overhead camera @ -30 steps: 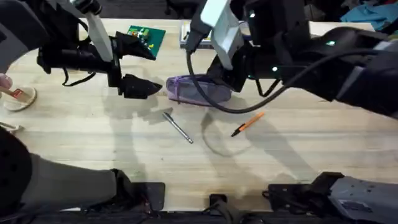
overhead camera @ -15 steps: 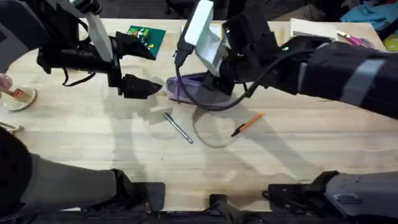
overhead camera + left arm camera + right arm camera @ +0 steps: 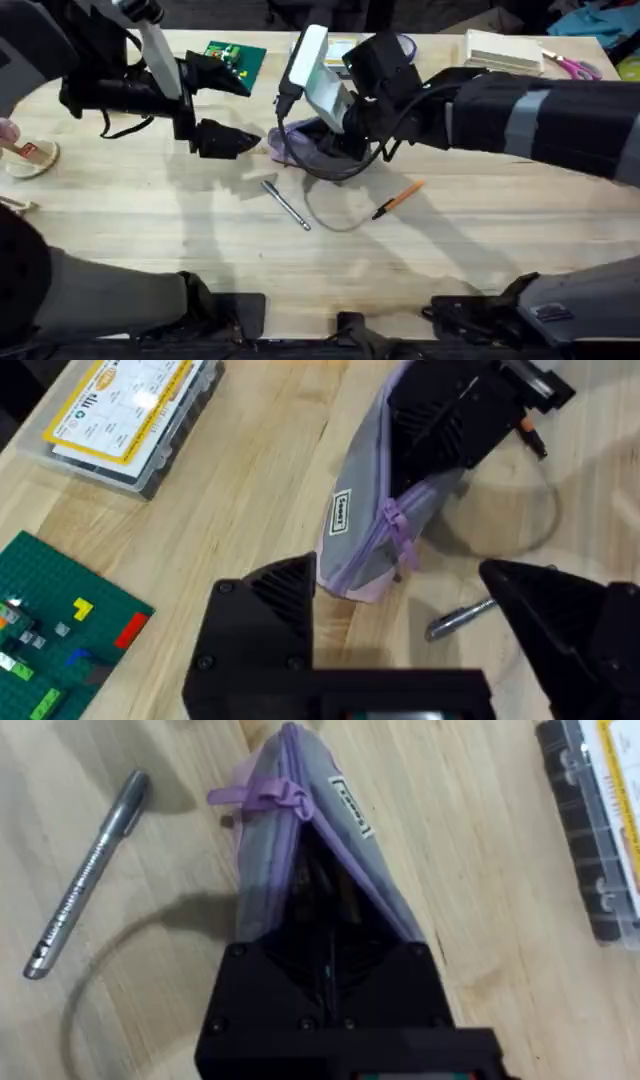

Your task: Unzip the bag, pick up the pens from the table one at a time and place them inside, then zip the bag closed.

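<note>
Overhead, orange pen (image 3: 399, 198); wrists, bag (image 3: 300, 850) label.

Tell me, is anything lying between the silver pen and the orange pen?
No. In the overhead view, the stretch between the silver pen and the orange pen is bare table, crossed only by the thin looped shadow of a cable.

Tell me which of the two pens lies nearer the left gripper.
The silver-grey pen, lying just below the left gripper; the orange pen lies farther off, beyond the bag.
</note>
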Available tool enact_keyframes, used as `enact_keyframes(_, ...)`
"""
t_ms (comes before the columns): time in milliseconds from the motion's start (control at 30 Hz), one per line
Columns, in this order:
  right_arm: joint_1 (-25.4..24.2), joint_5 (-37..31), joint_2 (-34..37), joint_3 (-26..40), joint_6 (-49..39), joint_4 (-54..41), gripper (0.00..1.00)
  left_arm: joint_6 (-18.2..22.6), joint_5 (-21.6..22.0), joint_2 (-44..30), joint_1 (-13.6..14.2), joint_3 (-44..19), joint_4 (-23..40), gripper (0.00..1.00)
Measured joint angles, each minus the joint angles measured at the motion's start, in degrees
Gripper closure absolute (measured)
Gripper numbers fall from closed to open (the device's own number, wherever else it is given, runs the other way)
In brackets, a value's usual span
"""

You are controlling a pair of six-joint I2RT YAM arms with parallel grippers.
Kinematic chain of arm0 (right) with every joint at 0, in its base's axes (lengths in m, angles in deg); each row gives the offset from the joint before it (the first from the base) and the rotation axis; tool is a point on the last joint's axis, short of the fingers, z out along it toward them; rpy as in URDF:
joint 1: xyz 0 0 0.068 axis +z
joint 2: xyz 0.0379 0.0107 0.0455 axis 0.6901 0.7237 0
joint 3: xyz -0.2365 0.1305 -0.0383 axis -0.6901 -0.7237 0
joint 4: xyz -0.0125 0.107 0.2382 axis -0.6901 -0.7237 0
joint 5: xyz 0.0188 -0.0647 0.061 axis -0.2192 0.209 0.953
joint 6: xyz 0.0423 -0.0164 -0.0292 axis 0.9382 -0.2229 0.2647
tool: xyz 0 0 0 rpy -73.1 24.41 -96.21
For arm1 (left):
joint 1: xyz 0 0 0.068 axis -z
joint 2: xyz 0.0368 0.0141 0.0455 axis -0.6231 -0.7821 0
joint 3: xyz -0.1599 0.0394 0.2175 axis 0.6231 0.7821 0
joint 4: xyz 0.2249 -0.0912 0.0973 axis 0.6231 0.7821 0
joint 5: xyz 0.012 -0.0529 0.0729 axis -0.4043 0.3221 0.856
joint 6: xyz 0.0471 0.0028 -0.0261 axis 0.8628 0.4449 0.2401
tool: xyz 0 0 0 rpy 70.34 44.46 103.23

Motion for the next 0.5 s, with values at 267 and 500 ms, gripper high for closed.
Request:
enact_keyframes(267, 0.0, 1.3, 0.1, 0.0, -0.3, -0.1, 0.846, 0.0, 0.0, 0.0, 0.0, 0.0, 0.0, 0.008)
enact_keyframes(500, -0.4, 1.2, 0.1, 0.0, -0.6, -0.3, 0.014, 0.0, 0.0, 0.0, 0.0, 0.0, 0.0, 0.008)
